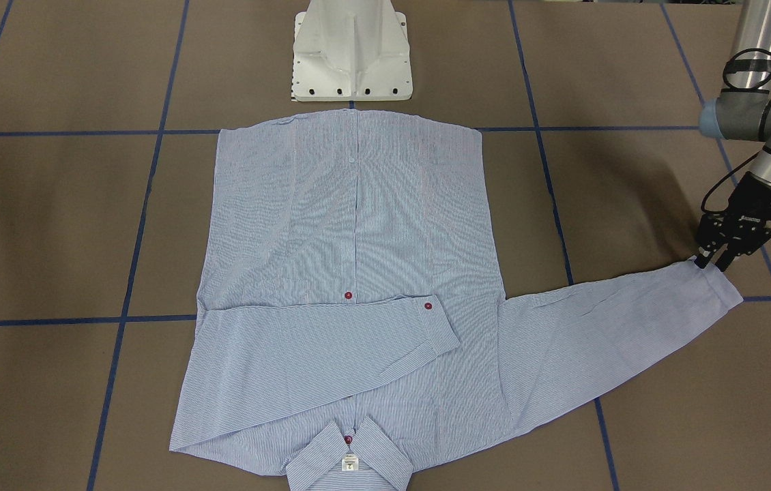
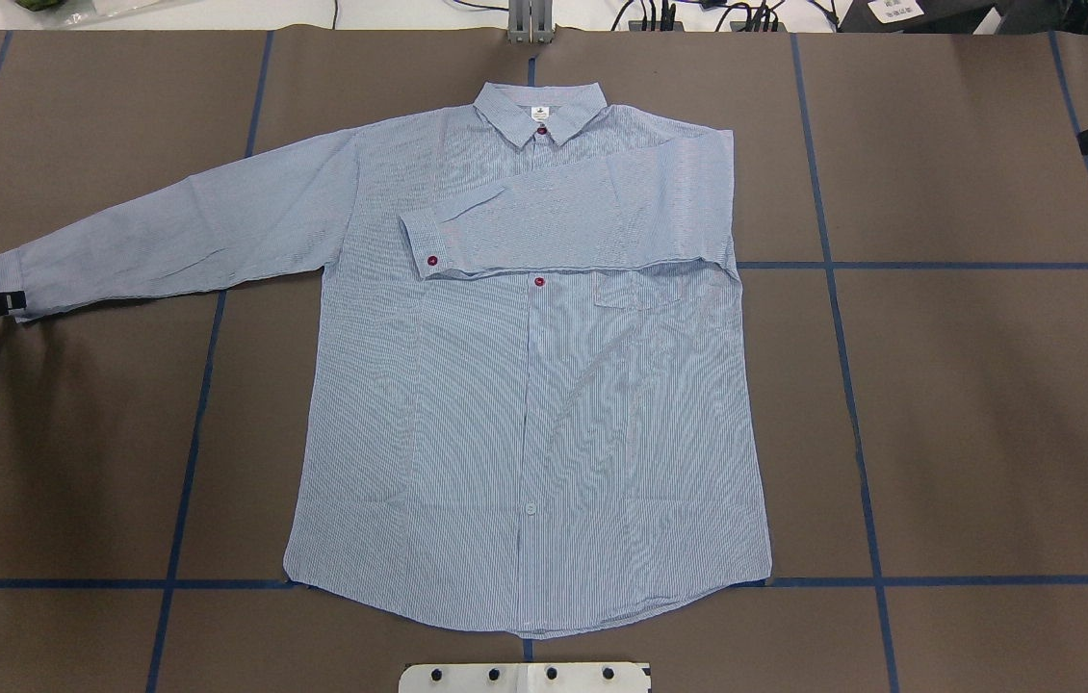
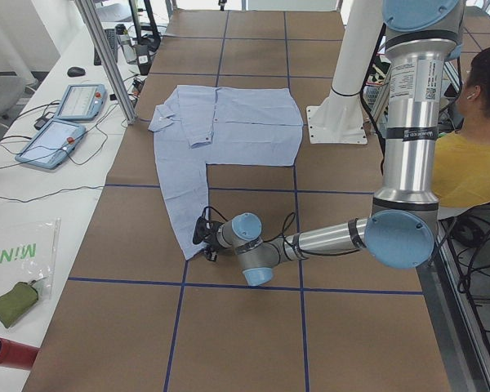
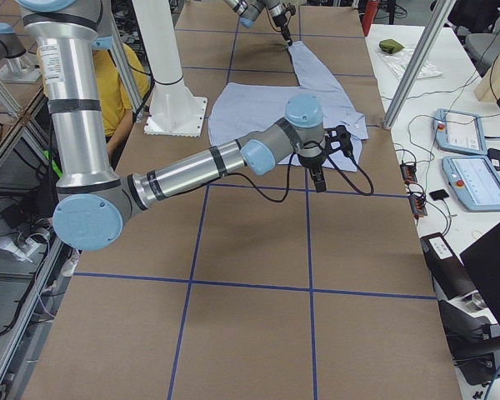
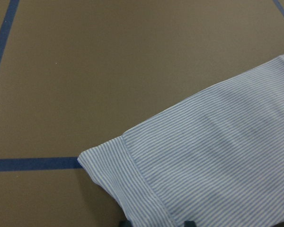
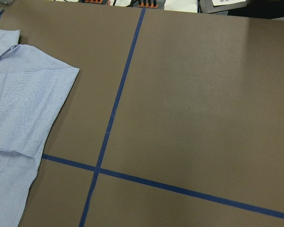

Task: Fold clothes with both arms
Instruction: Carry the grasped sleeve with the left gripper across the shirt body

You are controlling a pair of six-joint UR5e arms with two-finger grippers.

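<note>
Brown table [image 2: 968, 385] taped in blue squares holds the light blue, white-striped shirt [image 2: 525, 404] flat at centre, collar far. Its right sleeve is folded across the chest and its left sleeve lies outstretched. At that cuff [image 5: 128, 184] the left gripper [image 1: 711, 262] stands with fingertips apart. The right gripper [image 4: 317, 187], beyond the shirt's right side, is open.

One shirt [image 2: 525, 385], two arms, left arm [image 1: 761, 102] and right arm [image 4: 200, 167], two grippers, left gripper [image 1: 711, 262] and right gripper [image 4: 317, 182], three red buttons [image 1: 348, 295], one pale button [image 2: 531, 507], one label [image 1: 350, 464], one pocket [image 2: 650, 289], one white base [image 1: 351, 61] top centre, two tablets [image 4: 462, 132] at right edge, one person [image 3: 474, 155], one green pouch [image 3: 14, 300] lower left.
</note>
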